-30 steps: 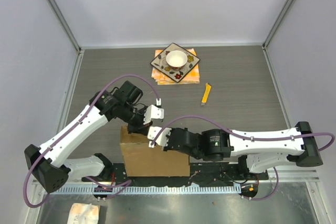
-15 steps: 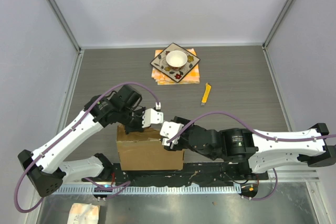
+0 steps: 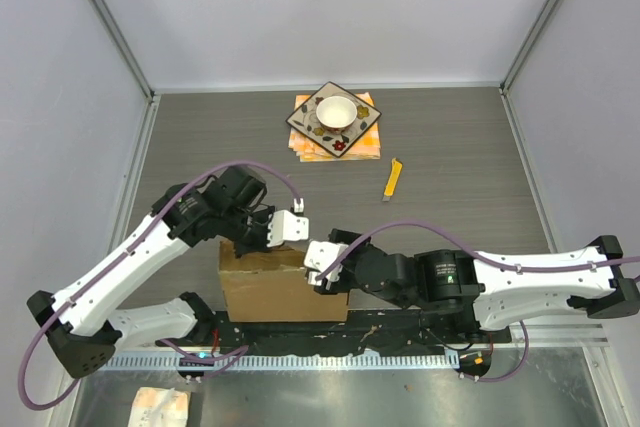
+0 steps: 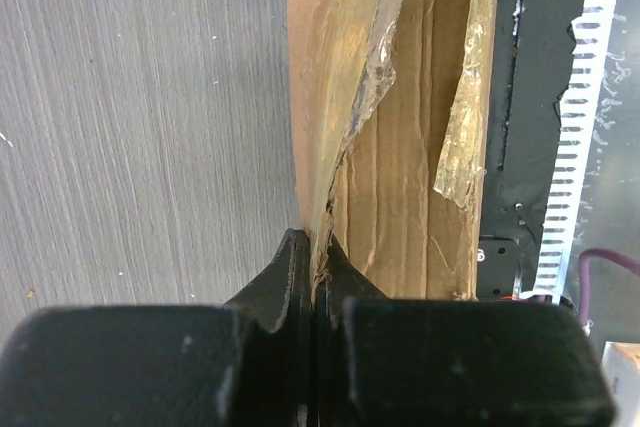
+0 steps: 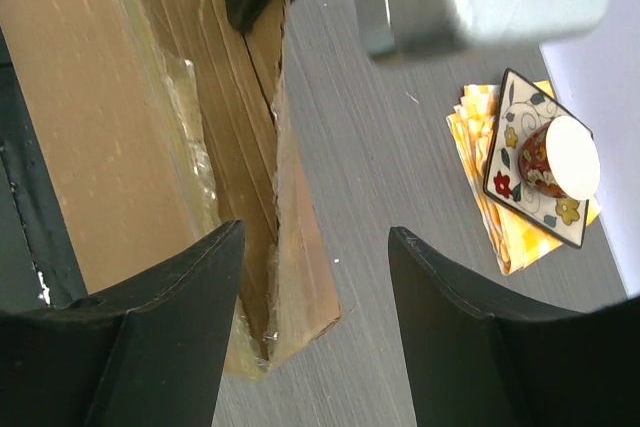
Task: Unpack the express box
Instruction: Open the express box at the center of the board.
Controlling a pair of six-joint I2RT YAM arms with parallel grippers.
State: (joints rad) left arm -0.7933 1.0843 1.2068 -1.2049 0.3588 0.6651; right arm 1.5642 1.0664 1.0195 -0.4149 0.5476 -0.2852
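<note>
At the near edge of the table (image 3: 200, 147), the express box (image 3: 270, 292) lies between both arms. Left gripper (image 4: 312, 247) is pinched closed against its tape-peeled edge; right gripper (image 5: 315, 237) gapes wide, holding nothing. Beyond lie a yellow cutter (image 3: 394, 179) and a patterned plate (image 3: 318, 133).

Top cam sits high up at the near edge, looking down on the whole table (image 3: 450, 167). Both wrist cams are right up against the express box (image 4: 400, 207), and the right one also catches the patterned plate (image 5: 505, 162).
</note>
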